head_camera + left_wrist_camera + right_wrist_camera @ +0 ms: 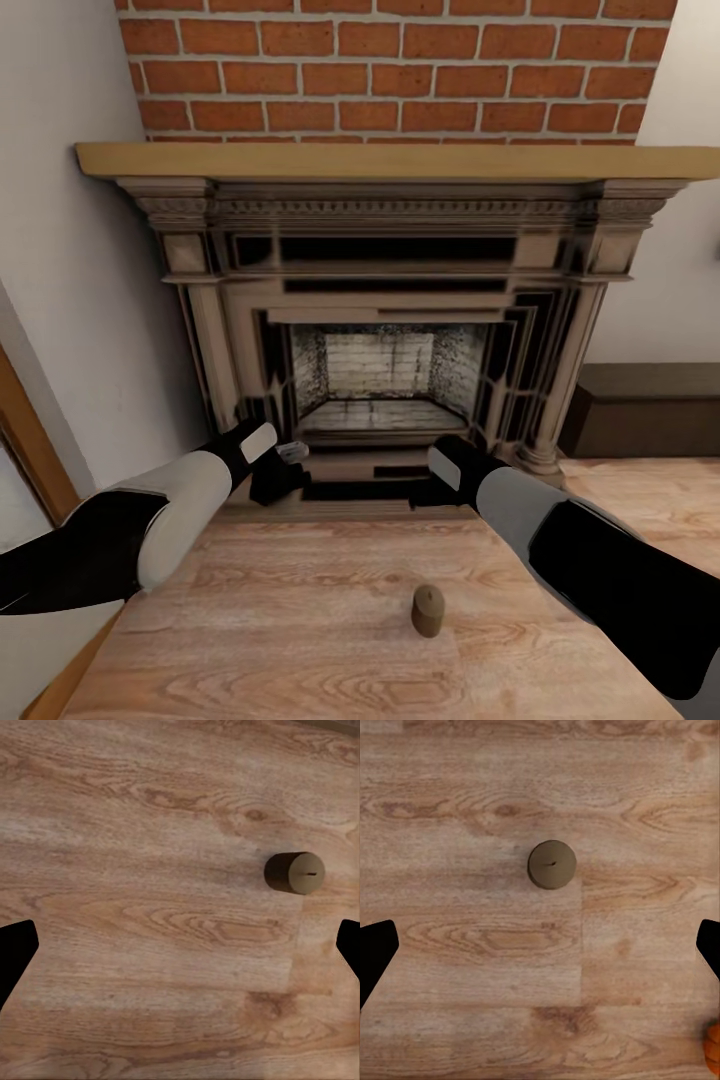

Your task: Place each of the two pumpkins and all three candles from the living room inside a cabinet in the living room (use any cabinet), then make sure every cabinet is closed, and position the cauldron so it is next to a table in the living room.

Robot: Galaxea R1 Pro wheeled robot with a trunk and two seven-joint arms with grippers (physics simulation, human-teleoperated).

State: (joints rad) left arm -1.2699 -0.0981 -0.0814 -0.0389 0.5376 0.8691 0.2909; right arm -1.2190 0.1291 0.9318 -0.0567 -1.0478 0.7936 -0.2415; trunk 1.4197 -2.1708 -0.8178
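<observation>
Candle (428, 610) stands upright on our plank floor (280, 620), at about 6 o'clock from the fireplace (385, 330). Our left gripper (180, 949) and right gripper (540, 952) hang above it, both spread wide. A pumpkin (712, 1048) sits nearby, well apart from the candle.

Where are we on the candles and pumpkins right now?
Nothing looks done yet. One candle stands upright on the wood surface. Both grippers, left and right, hang above it with jaws open and empty. A pumpkin edge shows nearby. Stowing, closing cabinets and the cauldron remain.
</observation>
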